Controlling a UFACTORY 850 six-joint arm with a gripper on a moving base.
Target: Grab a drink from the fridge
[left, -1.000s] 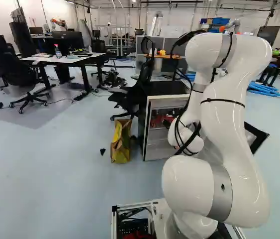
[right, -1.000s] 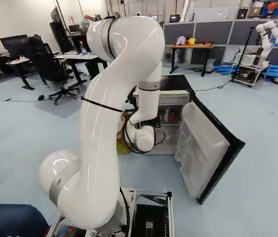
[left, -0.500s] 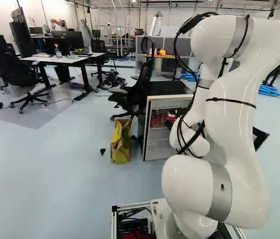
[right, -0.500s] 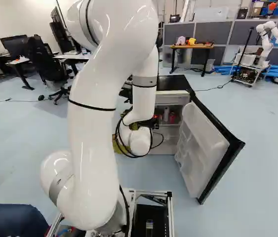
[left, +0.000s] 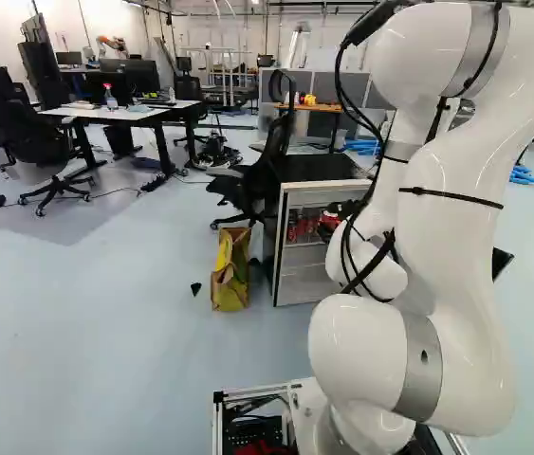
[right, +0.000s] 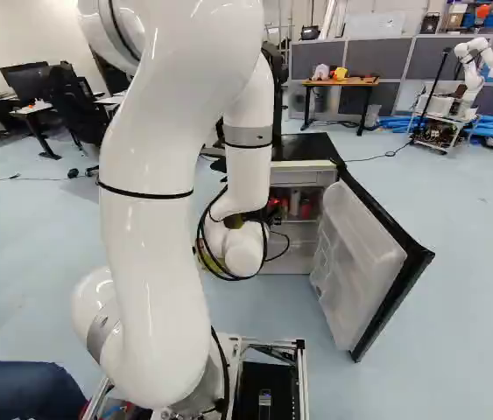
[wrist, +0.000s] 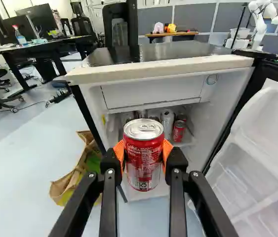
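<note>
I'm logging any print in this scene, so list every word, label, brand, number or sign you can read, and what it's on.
Red can in the gripper: pale lettering and a small square code; I quote none, most being too small.
Smaller red can in the fridge: pale marks, too small.
Bag: no words I can make out.

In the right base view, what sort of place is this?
Probably a robotics lab or workshop: another robot stands at the back, with grey partition panels and a desk.
</note>
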